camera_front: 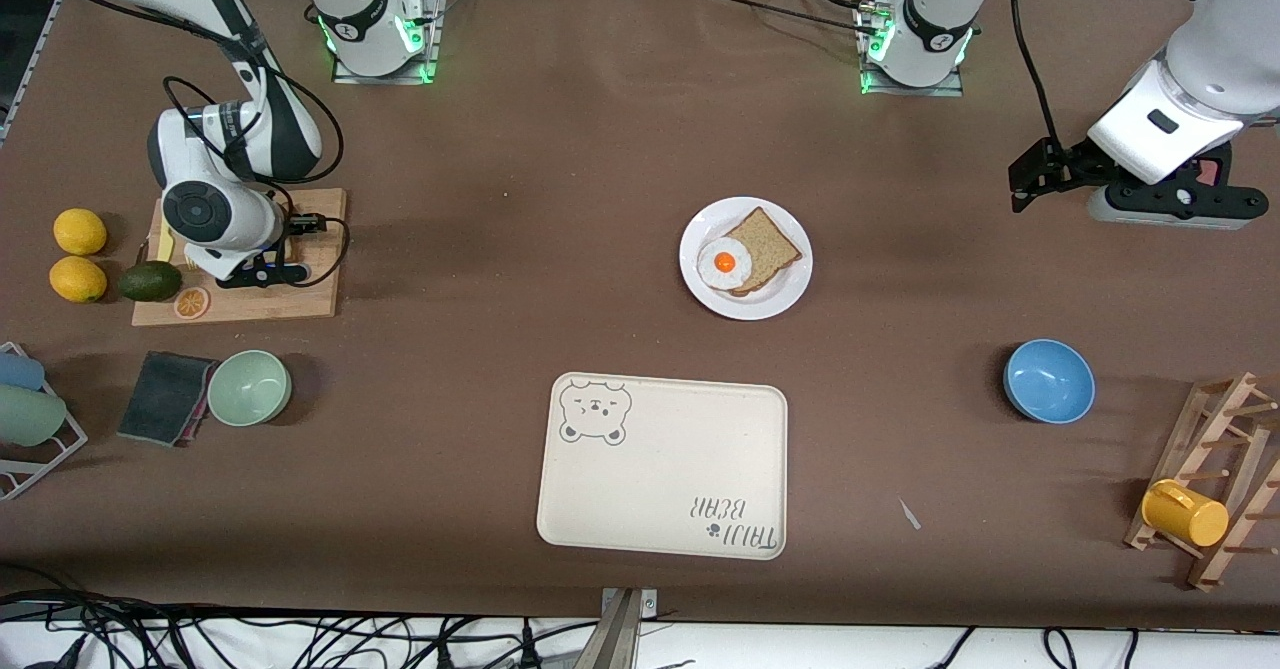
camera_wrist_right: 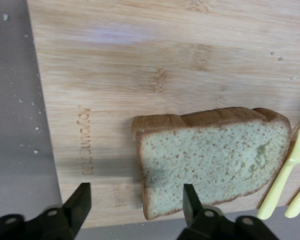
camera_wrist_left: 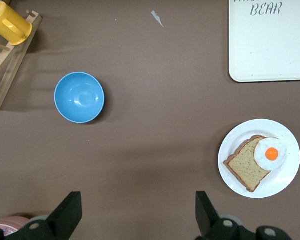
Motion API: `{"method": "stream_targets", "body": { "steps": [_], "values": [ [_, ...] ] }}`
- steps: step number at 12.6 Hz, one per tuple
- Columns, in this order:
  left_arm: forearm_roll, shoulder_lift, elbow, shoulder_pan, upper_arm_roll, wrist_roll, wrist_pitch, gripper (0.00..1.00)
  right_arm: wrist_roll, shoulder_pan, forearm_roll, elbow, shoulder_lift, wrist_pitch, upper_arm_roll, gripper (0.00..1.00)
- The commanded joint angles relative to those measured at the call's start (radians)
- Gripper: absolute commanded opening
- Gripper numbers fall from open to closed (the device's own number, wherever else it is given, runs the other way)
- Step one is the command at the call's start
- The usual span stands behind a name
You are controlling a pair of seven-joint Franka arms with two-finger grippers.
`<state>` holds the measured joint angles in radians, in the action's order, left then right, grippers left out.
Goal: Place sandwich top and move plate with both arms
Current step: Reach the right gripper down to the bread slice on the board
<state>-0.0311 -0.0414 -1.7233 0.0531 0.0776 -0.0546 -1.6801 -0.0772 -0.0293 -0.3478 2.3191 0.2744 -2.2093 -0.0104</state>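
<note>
Your sandwich top (camera_wrist_right: pixel 210 160), speckled tan with brown crust, lies flat on the wooden board (camera_wrist_right: pixel 155 65); right gripper (camera_wrist_right: pixel 135 205) spread above it, left gripper (camera_wrist_left: pixel 137 212) wide over brown table (camera_front: pixel 560 149).

A plate (camera_front: pixel 790 294) is set mid-table, with a bread slice (camera_front: pixel 770 249) and fried egg (camera_front: pixel 724 263) on it. A tray (camera_front: pixel 650 479) is laid nearer the front camera. The sandwich top (camera_wrist_right: pixel 212 160) is seen on a cutting board (camera_front: pixel 300 299) toward the right arm's end, beside a fork (camera_wrist_right: pixel 285 175).
</note>
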Motion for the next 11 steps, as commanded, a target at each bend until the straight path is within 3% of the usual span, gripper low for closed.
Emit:
{"method": "stream_targets", "body": {
  "steps": [1,7,8,11],
  "values": [
    [-0.026,-0.002,0.007,-0.001,0.002,-0.011,0.013,1.0,-0.019,-0.018,-0.027,-0.015,0.019,-0.016,0.003,0.58],
    [-0.027,-0.002,0.007,0.001,0.002,-0.011,0.013,1.0,-0.023,-0.037,-0.027,-0.029,0.063,-0.044,0.001,0.13],
    [-0.027,-0.002,0.007,0.001,0.002,-0.011,0.013,1.0,-0.023,-0.035,-0.022,-0.03,0.063,-0.043,0.001,0.0],
    [-0.026,-0.002,0.007,0.001,0.002,-0.011,0.013,1.0,-0.016,-0.031,-0.02,-0.056,0.06,-0.029,0.001,0.0]
  ]
}}
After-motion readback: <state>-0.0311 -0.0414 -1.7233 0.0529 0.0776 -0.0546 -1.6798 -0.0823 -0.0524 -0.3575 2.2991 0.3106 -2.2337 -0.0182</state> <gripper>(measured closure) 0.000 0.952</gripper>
